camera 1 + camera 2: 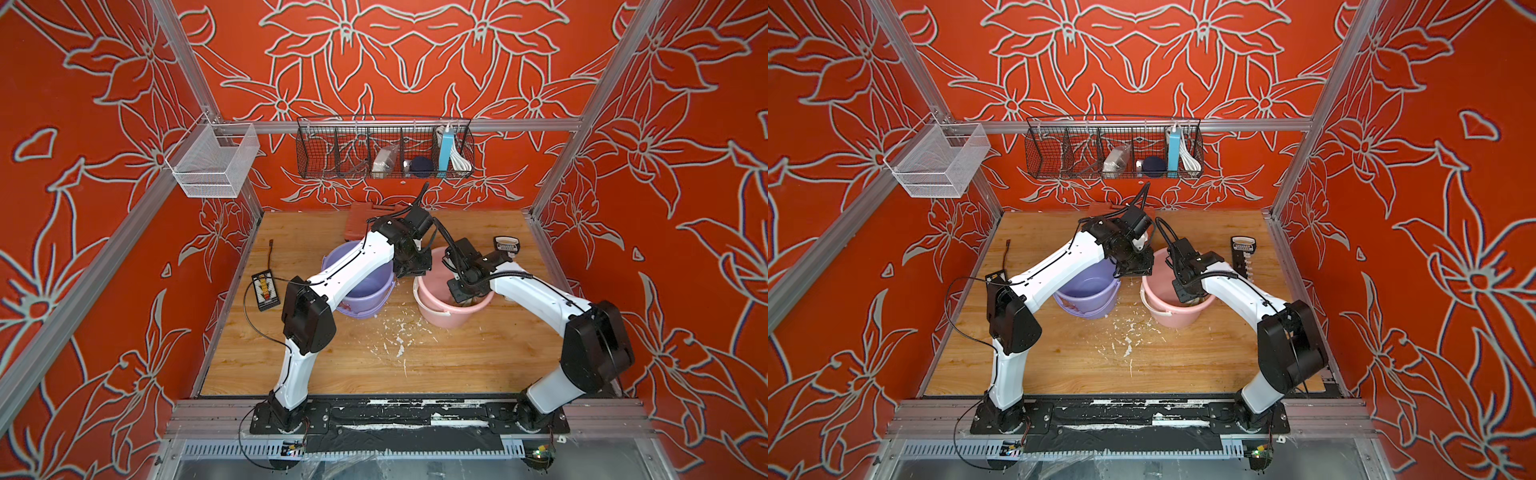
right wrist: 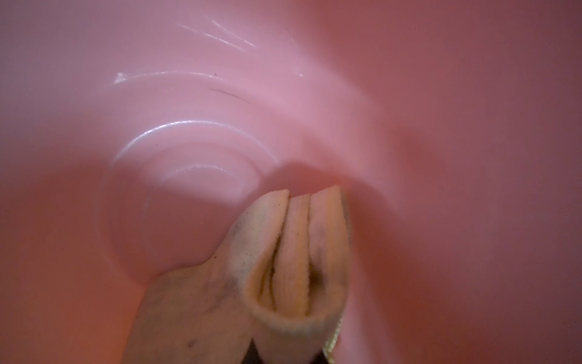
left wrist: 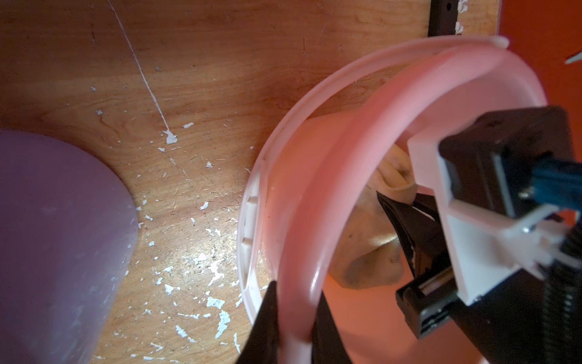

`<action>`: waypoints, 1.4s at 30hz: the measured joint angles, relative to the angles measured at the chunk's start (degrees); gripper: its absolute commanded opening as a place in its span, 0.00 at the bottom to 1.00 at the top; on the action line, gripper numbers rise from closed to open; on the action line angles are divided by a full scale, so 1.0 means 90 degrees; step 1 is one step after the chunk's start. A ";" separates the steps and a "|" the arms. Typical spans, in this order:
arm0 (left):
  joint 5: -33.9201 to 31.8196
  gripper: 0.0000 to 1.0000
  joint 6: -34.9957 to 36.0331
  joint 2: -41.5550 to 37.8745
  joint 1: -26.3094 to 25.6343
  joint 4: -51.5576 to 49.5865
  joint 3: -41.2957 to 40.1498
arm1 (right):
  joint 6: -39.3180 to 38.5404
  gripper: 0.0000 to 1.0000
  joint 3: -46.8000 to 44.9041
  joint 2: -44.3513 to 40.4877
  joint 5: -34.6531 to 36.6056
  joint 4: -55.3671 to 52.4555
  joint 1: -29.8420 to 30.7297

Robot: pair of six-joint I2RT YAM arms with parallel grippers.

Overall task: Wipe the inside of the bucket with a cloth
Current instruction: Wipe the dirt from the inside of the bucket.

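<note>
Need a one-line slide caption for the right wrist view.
Stained cream cloth, bunched into folds, deep inside the pink bucket near its ringed base.

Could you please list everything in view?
pink bucket: one, pink, table centre-right.
purple bucket: one, purple, left of it.
cloth: one, stained cream, inside pink bucket.
wire basket: one, black, rear rail.
mesh basket: one, white, left rail.
corded box: one, black, table's left edge.
tool: one, black-and-cream, table's right rear.
table: one, wooden, white-flecked.
left gripper: one, black, shut on pink bucket's rim.
right gripper: one, black, shut on cloth.
</note>
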 measured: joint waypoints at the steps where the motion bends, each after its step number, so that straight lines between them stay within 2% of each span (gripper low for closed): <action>1: 0.0029 0.00 -0.0029 -0.0002 0.0002 0.0056 -0.0056 | 0.0032 0.00 0.0010 0.0051 0.0087 0.0002 0.0000; 10: 0.0136 0.00 -0.0340 -0.0355 0.0158 0.0937 -0.0967 | 0.0406 0.00 0.0850 0.1401 0.0724 -0.0410 -0.0022; 18: 0.0134 0.00 -0.0697 -0.0522 0.0248 0.1634 -0.1392 | 0.0583 0.00 0.1445 0.2176 0.0554 -0.0702 -0.0172; 21: 0.0117 0.00 -0.0743 -0.0522 0.0250 0.1693 -0.1396 | 0.0588 0.00 0.1416 0.2297 -0.0039 -0.0595 -0.0236; 26: 0.0090 0.00 -0.0758 -0.0525 0.0250 0.1685 -0.1394 | 0.0491 0.00 0.1207 0.2227 -0.1598 -0.0095 -0.0330; 31: 0.0017 0.00 -0.0692 -0.0563 0.0250 0.1586 -0.1418 | 0.0362 0.00 0.0588 0.1719 -0.3687 0.1005 -0.0384; 33: 0.0015 0.00 -0.0651 -0.0607 0.0250 0.1552 -0.1469 | 0.0330 0.00 0.0459 0.1438 -0.4260 0.1207 -0.0384; 35: 0.0015 0.00 -0.0593 -0.0670 0.0250 0.1472 -0.1525 | 0.0294 0.00 0.0447 0.1137 -0.4515 0.1243 -0.0401; 38: 0.0017 0.00 -0.0512 -0.0741 0.0240 0.1445 -0.1620 | 0.0189 0.00 0.0661 0.0823 -0.4238 0.1032 -0.0393; 42: -0.0010 0.00 -0.0486 -0.0789 0.0240 0.1435 -0.1681 | 0.0131 0.00 0.0913 0.0760 -0.2931 0.0678 -0.0359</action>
